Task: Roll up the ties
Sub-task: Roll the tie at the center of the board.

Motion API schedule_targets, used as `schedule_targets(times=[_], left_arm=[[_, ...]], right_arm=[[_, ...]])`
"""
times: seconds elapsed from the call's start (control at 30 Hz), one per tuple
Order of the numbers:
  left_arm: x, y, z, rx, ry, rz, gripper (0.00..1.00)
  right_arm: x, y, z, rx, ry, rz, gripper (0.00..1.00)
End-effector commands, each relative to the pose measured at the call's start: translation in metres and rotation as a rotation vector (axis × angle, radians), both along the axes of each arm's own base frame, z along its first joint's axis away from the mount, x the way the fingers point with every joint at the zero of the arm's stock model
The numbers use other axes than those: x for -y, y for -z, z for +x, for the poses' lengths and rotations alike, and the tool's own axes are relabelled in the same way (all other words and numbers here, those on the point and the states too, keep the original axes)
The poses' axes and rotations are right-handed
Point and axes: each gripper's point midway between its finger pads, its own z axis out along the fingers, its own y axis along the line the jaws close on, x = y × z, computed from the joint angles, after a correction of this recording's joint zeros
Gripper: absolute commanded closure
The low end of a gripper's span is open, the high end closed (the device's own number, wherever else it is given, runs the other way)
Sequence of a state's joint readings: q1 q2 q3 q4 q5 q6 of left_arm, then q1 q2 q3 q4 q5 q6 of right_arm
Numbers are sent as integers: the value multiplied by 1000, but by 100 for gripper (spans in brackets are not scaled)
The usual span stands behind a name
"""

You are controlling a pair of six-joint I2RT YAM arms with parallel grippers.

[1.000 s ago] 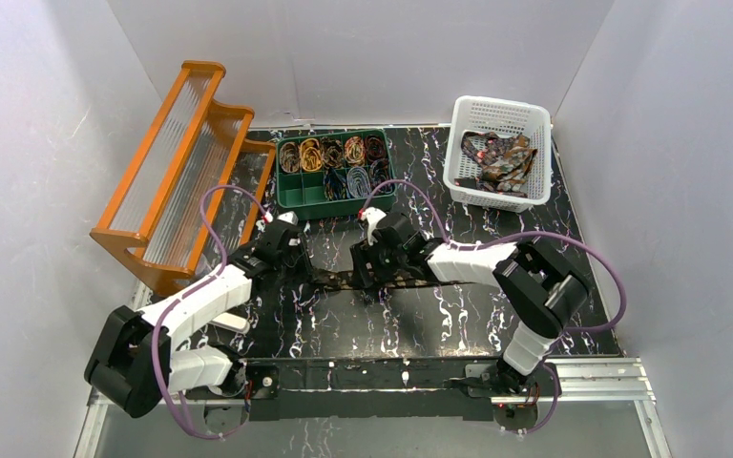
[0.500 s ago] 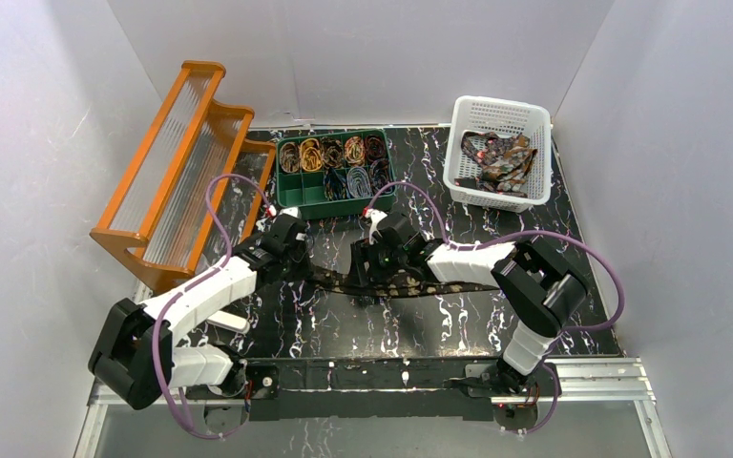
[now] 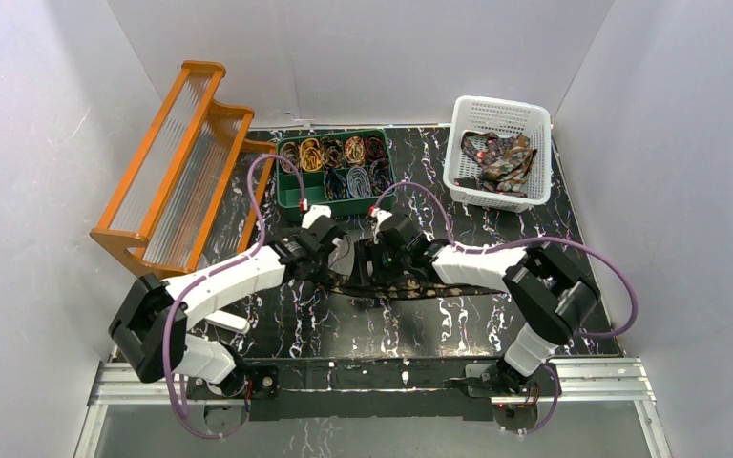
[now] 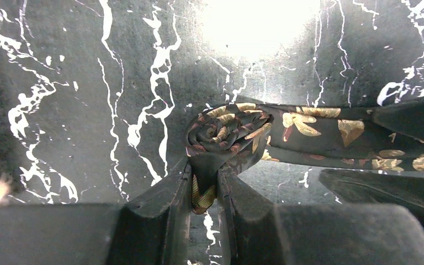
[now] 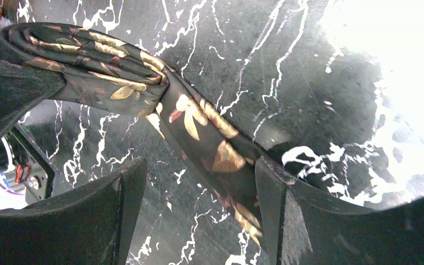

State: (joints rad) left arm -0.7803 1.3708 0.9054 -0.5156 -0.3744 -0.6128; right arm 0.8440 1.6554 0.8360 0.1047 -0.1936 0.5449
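Note:
A dark tie (image 3: 436,287) with gold leaf patterns lies across the middle of the black marbled table. Its left end is wound into a small coil (image 4: 224,128). My left gripper (image 4: 205,186) is shut on the near edge of that coil, and a fold of fabric shows between the fingers. In the top view the left gripper (image 3: 342,260) sits close beside the right gripper (image 3: 380,270). My right gripper (image 5: 199,170) stands open astride the flat strip of the tie (image 5: 199,118), which runs between the fingers and touches the right finger (image 5: 270,187).
A green compartment box (image 3: 298,196) holding rolled ties stands just behind the grippers. A white basket (image 3: 466,113) with loose ties sits at the back right. An orange rack (image 3: 177,162) stands along the left side. Purple cables loop over both arms.
The left gripper has turned with the tie's end, staying close beside the right gripper. The right gripper stayed put.

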Motion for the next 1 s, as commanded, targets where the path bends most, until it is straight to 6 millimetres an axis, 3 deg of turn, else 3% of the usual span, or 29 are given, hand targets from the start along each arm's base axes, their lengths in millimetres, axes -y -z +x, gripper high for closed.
schedule_targets(times=[0.0, 0.1, 0.3, 0.67, 0.97], left_arm=[[-20, -15, 6, 80, -38, 187, 100], [-18, -23, 7, 114, -41, 229, 100], [-10, -34, 6, 169, -33, 269, 100], [-2, -29, 6, 228, -39, 415, 98], [26, -19, 5, 227, 4, 448, 95]], right_arm=[[20, -20, 15, 54, 145, -30, 20], [45, -19, 33, 79, 306, -80, 19], [93, -13, 43, 43, 508, -93, 15], [119, -29, 43, 52, 593, -37, 14], [135, -41, 45, 86, 653, -10, 12]])
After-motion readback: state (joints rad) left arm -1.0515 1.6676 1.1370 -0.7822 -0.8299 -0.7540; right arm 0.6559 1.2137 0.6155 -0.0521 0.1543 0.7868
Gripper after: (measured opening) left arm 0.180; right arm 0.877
